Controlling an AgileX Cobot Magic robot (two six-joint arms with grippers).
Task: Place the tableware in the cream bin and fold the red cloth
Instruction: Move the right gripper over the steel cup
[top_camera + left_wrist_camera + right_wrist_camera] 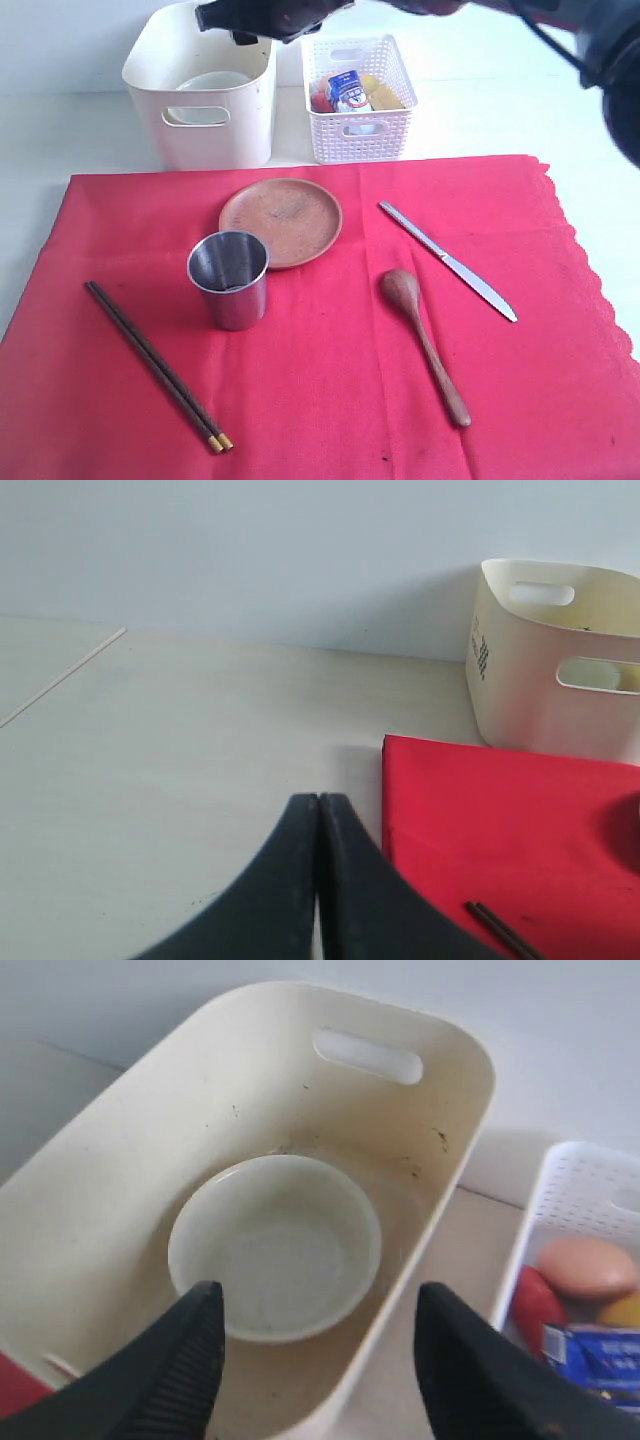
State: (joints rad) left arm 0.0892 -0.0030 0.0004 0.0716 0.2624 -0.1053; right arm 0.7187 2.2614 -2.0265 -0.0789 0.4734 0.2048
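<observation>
The red cloth (320, 330) lies spread out and carries the steel cup (230, 278), the brown clay plate (281, 220), the steel knife (447, 260), the wooden spoon (424, 344) and the dark chopsticks (157, 364). Inside the cream bin (205, 125) rests the pale bowl (275, 1246). My right gripper (318, 1295) hangs open above the bin's rim with nothing between its fingers; in the exterior view it is the dark shape (265, 18) at the top. My left gripper (319, 800) is shut and empty over the bare table beside the cloth's corner (400, 755).
A white lattice basket (358, 100) with a milk carton (350, 92) and other food stands right of the bin. The right arm (590, 50) crosses the top right corner. Pale tabletop (180, 760) stretches left of the cloth.
</observation>
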